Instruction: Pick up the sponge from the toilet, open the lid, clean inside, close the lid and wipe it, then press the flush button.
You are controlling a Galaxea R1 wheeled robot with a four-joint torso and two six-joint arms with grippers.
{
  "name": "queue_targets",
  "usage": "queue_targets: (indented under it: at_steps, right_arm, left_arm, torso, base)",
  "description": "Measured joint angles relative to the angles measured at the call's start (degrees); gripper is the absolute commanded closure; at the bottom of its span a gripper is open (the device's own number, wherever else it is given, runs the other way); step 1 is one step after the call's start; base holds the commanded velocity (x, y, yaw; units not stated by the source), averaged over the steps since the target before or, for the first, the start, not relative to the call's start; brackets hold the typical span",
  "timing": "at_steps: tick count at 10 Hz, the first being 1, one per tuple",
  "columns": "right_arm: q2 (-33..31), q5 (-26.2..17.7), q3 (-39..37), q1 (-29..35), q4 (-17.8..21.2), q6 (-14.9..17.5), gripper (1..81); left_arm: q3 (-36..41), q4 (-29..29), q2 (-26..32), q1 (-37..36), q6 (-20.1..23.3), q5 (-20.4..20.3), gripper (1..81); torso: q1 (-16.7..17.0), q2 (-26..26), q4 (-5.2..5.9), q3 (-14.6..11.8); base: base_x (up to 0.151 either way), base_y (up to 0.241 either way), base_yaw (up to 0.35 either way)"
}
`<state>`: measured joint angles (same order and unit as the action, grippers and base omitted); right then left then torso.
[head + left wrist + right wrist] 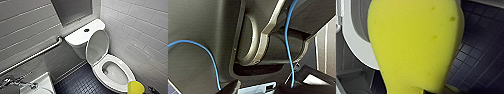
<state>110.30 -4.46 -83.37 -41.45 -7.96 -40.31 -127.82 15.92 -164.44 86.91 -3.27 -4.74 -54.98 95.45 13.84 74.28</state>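
Note:
The white toilet (82,33) stands against the tiled back wall, the dark round flush button (86,30) in the middle of its tank top. The lid (98,47) is raised and leans back towards the tank, so the seat (126,81) and the inside of the bowl (113,72) are uncovered. The yellow sponge (135,87) hangs just past the front rim of the seat. My right gripper (419,90) is shut on the narrow end of the sponge (416,42), with the seat rim (353,42) behind it. My left gripper (268,87) is open and holds nothing, close to my own dark body.
A metal grab bar (37,53) runs along the left wall. A white sink (43,83) with a metal faucet (15,82) sits at the near left. Dark small-tiled floor (80,83) lies between sink and toilet. A white tiled wall (140,30) stands close on the toilet's right.

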Motion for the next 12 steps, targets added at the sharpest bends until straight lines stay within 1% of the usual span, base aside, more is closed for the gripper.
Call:
queue_targets:
  at_steps: [3, 5, 6, 9, 12]
  right_arm:
    - [-6.41, -0.17, 2.52, -2.46, 0.00, -0.23, 81.1]
    - [-7.27, -0.38, 2.56, -7.28, 0.00, -0.23, 81.1]
    - [-6.83, 0.48, 2.56, -10.58, -0.05, -0.17, 81.1]
    - [-5.80, 6.44, 0.83, -22.03, -1.74, 0.22, 81.1]
    - [-0.88, 13.17, -3.21, -32.44, -4.52, 0.44, 81.1]
  left_arm:
    - [0.04, 0.12, 0.18, 0.00, 0.21, -0.43, 1.0]
    - [0.83, 0.15, 1.46, -0.04, 0.24, -1.54, 1.0]
    - [1.99, 0.15, 2.61, -0.06, 0.22, -1.62, 1.0]
    - [8.78, 0.15, 6.97, -1.46, 0.18, -1.45, 1.0]
    - [15.66, 0.12, 11.70, -4.36, 0.18, -0.82, 1.0]
  torso:
    - [0.00, 0.00, 0.02, 0.00]
    - [0.00, 0.00, 0.02, 0.00]
    - [0.00, 0.00, 0.02, 0.00]
    - [0.00, 0.02, 0.02, 0.00]
    - [0.00, 0.02, -0.13, 0.00]
  base:
    - [0.000, 0.000, 0.000]
    - [0.000, 0.000, 0.000]
    - [0.000, 0.000, 0.000]
    - [0.000, 0.000, 0.000]
    - [0.000, 0.000, 0.000]
